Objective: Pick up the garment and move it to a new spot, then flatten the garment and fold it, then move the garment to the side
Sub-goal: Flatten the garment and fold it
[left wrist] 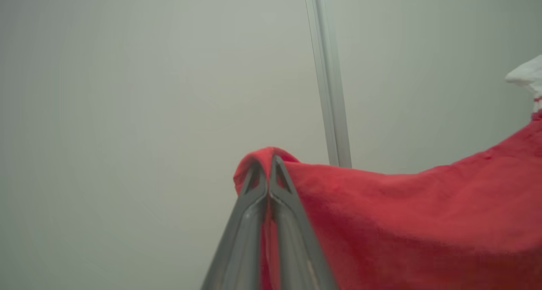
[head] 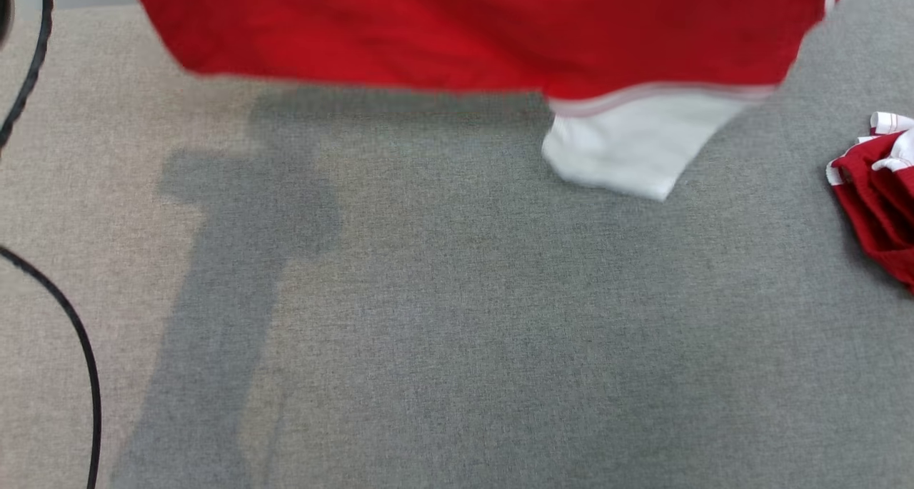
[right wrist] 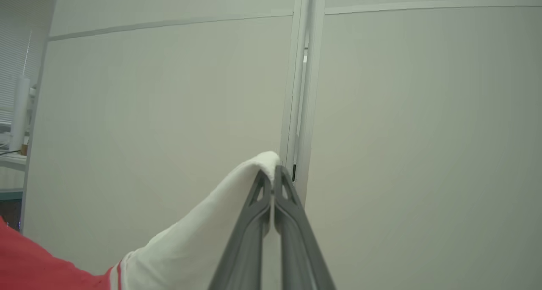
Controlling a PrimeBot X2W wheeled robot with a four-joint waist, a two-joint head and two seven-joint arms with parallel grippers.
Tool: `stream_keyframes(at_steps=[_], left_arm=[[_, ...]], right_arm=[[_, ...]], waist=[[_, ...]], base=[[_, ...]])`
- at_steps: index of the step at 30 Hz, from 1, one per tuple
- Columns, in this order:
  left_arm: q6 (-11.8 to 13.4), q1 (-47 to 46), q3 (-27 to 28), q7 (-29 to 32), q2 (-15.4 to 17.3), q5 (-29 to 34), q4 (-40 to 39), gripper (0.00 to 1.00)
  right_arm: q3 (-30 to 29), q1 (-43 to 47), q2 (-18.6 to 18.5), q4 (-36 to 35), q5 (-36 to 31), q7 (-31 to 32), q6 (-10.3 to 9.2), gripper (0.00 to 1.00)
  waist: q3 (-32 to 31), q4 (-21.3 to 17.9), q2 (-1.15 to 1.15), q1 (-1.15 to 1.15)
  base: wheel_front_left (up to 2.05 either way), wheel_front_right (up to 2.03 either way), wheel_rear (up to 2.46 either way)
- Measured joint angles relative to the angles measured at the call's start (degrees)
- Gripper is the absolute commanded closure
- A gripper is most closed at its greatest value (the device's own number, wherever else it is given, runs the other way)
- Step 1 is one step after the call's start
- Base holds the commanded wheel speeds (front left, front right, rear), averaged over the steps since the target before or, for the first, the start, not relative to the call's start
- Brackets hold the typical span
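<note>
The left gripper [left wrist: 268, 161] has its fingers pressed together, pinching a red fold at the garment's edge. The garment [head: 485, 32] hangs spread out above the far side of the desk [head: 457, 332]. Its body is red, and a white sleeve [head: 635, 146], set off by a thin striped band, droops toward the desk. The right gripper [right wrist: 274, 171] has its fingers pressed together, pinching the tip of the white sleeve. A crumpled red-and-white cloth [head: 878, 196] lies at the desk's right edge.
</note>
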Motion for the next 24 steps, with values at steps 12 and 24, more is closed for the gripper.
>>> stream_keyframes(at_steps=[12, 24], left_arm=[[-5.12, -10.50, -2.35, -1.14, -7.38, -1.77, 27.44, 1.00], [-7.06, -7.37, -4.65, -5.95, -10.57, -4.97, 38.42, 1.00]], right_arm=[[4.32, -11.60, 8.79, 27.88, 10.47, -1.63, 0.00, 1.00], [13.15, -3.08, 8.44, 30.67, 17.04, -2.15, 0.02, 1.00]], waist=[[1.03, -0.36, 0.00, 0.00], [4.86, -0.42, 0.00, 0.00]], base=[[0.00, 0.00, 0.00], [0.00, 0.00, 0.00]])
